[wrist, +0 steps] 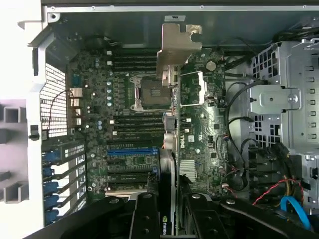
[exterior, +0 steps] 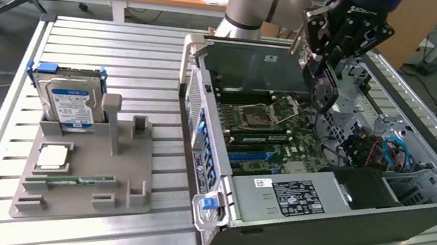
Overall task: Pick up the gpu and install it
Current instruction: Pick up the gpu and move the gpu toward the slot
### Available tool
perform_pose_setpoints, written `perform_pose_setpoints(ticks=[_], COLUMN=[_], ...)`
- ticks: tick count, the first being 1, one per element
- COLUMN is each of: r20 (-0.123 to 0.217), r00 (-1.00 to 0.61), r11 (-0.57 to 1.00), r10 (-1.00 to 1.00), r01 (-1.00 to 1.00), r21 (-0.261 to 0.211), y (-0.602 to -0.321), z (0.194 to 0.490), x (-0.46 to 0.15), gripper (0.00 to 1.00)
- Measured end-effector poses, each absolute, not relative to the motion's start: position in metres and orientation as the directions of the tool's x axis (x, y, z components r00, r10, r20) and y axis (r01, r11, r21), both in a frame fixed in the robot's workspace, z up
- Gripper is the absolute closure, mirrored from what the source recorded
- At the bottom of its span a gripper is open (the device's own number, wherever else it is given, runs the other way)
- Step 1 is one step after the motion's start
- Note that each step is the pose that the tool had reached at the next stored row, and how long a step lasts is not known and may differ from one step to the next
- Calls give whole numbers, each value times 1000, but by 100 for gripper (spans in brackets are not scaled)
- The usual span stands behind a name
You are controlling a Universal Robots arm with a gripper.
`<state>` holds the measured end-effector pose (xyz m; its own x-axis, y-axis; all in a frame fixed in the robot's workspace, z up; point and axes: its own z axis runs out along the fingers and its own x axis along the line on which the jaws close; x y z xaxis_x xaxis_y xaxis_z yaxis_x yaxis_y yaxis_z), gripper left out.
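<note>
My gripper (exterior: 326, 80) hangs over the open computer case (exterior: 341, 235), shut on the gpu (exterior: 325, 98), a thin dark card that points down toward the motherboard (exterior: 265, 133). In the wrist view the gpu (wrist: 173, 149) is seen edge-on between my black fingers (wrist: 144, 219), with my gripper (wrist: 172, 221) around its near end. Its silver end bracket (wrist: 177, 45) sits at the far end, over the area beside the CPU socket (wrist: 149, 94). The card is above the board and not seated in a slot.
Blue and black expansion slots (wrist: 132, 152) lie on the board beside the card. A metal drive cage (wrist: 279, 99) and loose cables (wrist: 294, 204) fill one side of the case. On the table a grey holder (exterior: 82, 196) carries a hard drive (exterior: 72, 104), a processor (exterior: 53, 156) and a memory stick (exterior: 71, 180).
</note>
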<state>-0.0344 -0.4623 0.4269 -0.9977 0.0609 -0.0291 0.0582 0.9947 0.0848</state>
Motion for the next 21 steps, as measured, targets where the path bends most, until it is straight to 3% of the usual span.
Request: perform_pose_setpoints(ticks=[21], r20=[-29], r00=[-998], r11=[995], r10=[53], r01=[50], r21=[85], y=[-461], z=[426], x=[26], gripper=[74])
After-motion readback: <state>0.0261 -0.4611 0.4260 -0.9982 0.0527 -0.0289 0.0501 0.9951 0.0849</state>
